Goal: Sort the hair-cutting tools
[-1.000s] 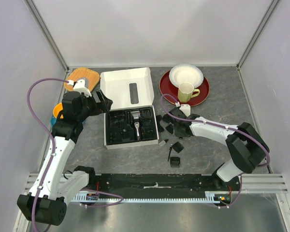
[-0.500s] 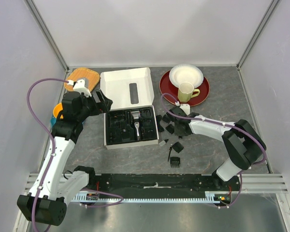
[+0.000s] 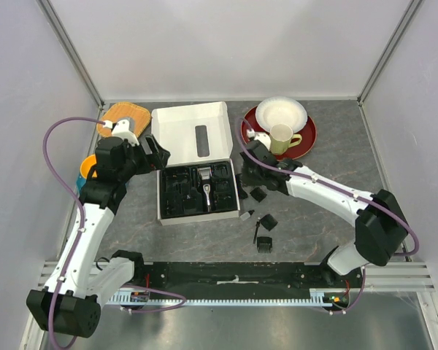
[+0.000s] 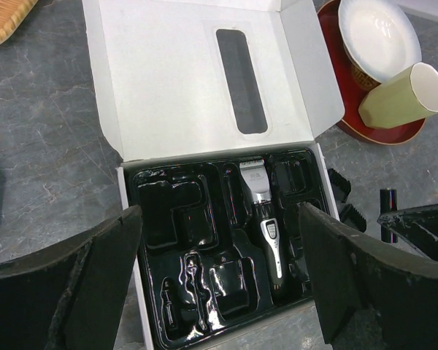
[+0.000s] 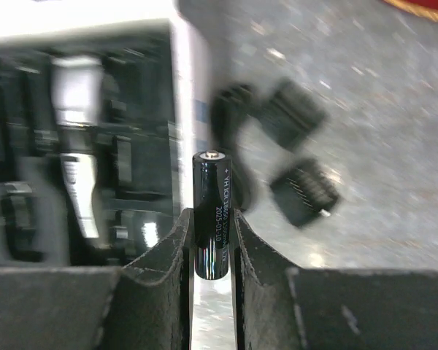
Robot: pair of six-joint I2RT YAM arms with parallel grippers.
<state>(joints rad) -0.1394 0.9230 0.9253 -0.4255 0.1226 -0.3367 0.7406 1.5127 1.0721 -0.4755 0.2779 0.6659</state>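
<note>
The black and silver clipper [image 3: 204, 187] lies in the black moulded tray [image 3: 177, 198] of the open white box [image 3: 184, 130]; it also shows in the left wrist view [image 4: 266, 217]. Several black comb attachments [image 3: 257, 194] and a thin brush [image 3: 256, 232] lie on the table right of the box. My right gripper [image 3: 246, 170] hovers by the box's right edge, shut on a black cylindrical battery [image 5: 212, 211], which stands upright between the fingers. Blurred combs [image 5: 304, 191] lie below it. My left gripper [image 4: 220, 244] is open and empty above the tray.
A red plate [image 3: 304, 140] with a white bowl [image 3: 281, 114] and a green cup [image 3: 281, 137] stands at the back right. A wicker basket [image 3: 123, 117] and an orange and blue bowl [image 3: 87, 170] are at the left.
My right gripper has risen from the pile of combs and moved back-left toward the box's right edge with the battery. The left arm has barely moved.
</note>
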